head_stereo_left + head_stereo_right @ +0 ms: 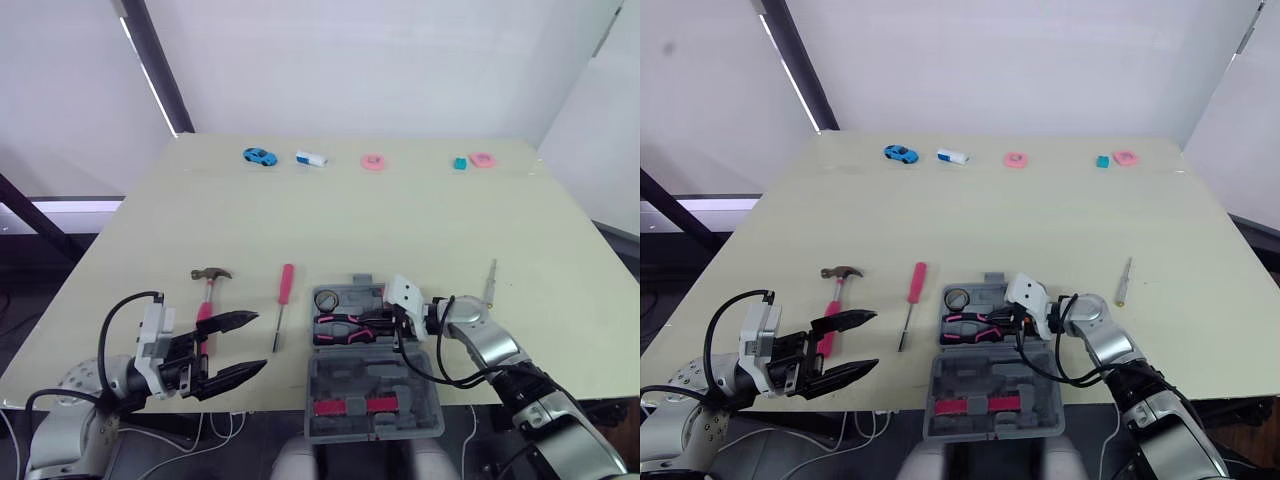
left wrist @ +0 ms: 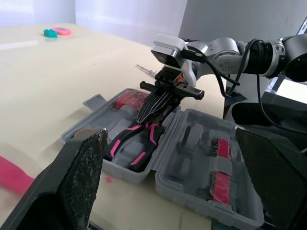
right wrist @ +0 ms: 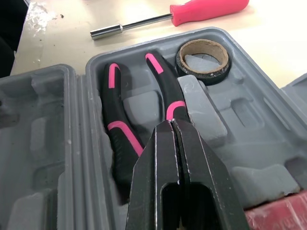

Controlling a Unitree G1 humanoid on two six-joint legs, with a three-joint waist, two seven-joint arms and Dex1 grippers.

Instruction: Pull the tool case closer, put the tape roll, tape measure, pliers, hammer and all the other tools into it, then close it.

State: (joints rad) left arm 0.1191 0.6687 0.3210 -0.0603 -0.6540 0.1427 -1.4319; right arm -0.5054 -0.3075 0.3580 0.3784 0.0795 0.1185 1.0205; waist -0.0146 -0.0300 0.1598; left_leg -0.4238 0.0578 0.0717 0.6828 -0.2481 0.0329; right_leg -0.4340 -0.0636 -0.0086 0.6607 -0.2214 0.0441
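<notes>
A: Where is the tool case (image 1: pixel 372 375) sitting?

B: It is lying open at the near edge of the surface (image 1: pixel 420 220), lid folded toward the robot. The pliers (image 1: pixel 340 325) are resting in the tray half, and the tape roll (image 1: pixel 327 298) is sitting in the corner pocket just beyond their handles.

A: And the right pincer (image 3: pixel 171 123)?

B: It is hanging over the tray with its two fingers pressed together, their tip pointing down at one pink-and-black plier handle. It is gripping nothing that I can see.

A: What is lying outside the case?

B: The pink-handled driver (image 1: pixel 284 300) is lying just left of it, and the hammer (image 1: pixel 207 295) is lying further left, head away from the robot. A slim driver (image 1: pixel 491 280) is lying on the right, apart from the case.

A: The left pincer (image 1: pixel 258 342)?

B: It is hovering at the near edge beside the hammer's handle, fingers spread wide and holding nothing.

A: Anything further out?

B: A blue toy car (image 1: pixel 259 156), a white block (image 1: pixel 312 158) and two pink rings (image 1: pixel 373 162) are lining the far edge.
</notes>
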